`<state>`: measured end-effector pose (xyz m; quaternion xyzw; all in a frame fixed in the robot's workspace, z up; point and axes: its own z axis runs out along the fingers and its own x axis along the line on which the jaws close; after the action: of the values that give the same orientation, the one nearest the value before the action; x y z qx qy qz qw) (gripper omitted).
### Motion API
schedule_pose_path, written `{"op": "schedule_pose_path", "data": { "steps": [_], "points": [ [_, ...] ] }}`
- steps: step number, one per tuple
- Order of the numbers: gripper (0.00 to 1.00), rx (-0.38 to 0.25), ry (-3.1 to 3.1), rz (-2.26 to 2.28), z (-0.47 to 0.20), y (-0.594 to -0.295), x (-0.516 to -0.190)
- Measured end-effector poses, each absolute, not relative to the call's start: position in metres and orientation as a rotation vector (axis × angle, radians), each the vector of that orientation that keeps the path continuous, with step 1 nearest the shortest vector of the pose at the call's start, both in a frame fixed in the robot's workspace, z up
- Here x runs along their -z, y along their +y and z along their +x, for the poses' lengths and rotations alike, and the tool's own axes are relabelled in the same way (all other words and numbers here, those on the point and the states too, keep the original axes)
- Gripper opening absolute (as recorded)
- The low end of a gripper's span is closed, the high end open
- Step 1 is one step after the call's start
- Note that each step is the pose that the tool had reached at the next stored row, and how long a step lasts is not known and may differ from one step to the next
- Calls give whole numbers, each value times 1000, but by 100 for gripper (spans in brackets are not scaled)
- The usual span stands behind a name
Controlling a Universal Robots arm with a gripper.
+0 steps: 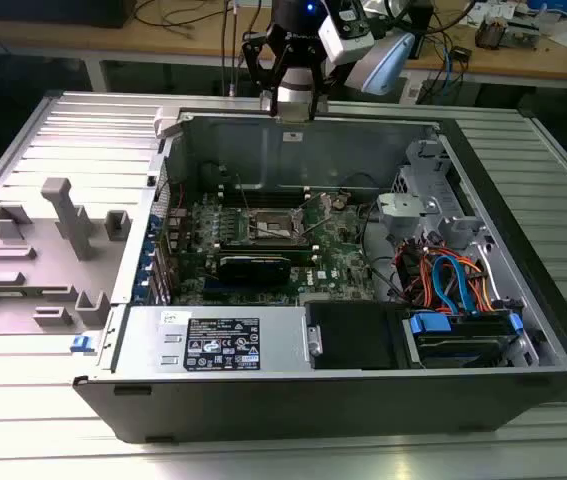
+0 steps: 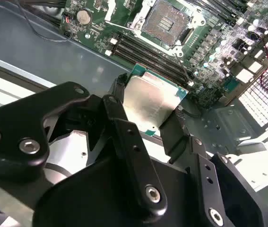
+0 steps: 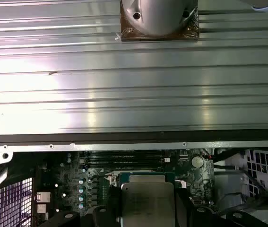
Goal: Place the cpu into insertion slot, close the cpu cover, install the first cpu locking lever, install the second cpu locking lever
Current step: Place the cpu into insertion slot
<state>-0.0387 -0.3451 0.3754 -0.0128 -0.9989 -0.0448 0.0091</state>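
Observation:
My gripper (image 1: pixel 291 110) hangs above the far wall of the open computer case, shut on the cpu (image 2: pixel 155 94), a small square chip with a dull silver top and a teal edge. In the second wrist view the black fingers (image 2: pixel 117 111) clamp two opposite sides of the chip. It also appears between the fingers in the first wrist view as the cpu (image 3: pixel 148 203). The insertion slot (image 2: pixel 166 21) lies on the green motherboard below and beyond the chip, its pin field bare. The cpu cover (image 2: pixel 142 10) seems swung up at the slot's side. In the exterior view the insertion slot (image 1: pixel 273 228) sits mid-board.
Long black memory slots (image 2: pixel 148 52) run beside the socket. A long black card (image 1: pixel 253 265) lies in front of it. A black drive-bay box (image 1: pixel 353 335) and a drive cage with blue and orange cables (image 1: pixel 453 285) fill the near right. A grey fixture (image 1: pixel 63 215) stands at the exterior view's left.

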Motion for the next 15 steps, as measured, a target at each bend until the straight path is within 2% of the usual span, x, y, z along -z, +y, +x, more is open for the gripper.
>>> {"op": "schedule_pose_path", "data": {
  "steps": [15],
  "points": [
    [54, 141, -3120, -155, -39, -352, -374]
  ]
}}
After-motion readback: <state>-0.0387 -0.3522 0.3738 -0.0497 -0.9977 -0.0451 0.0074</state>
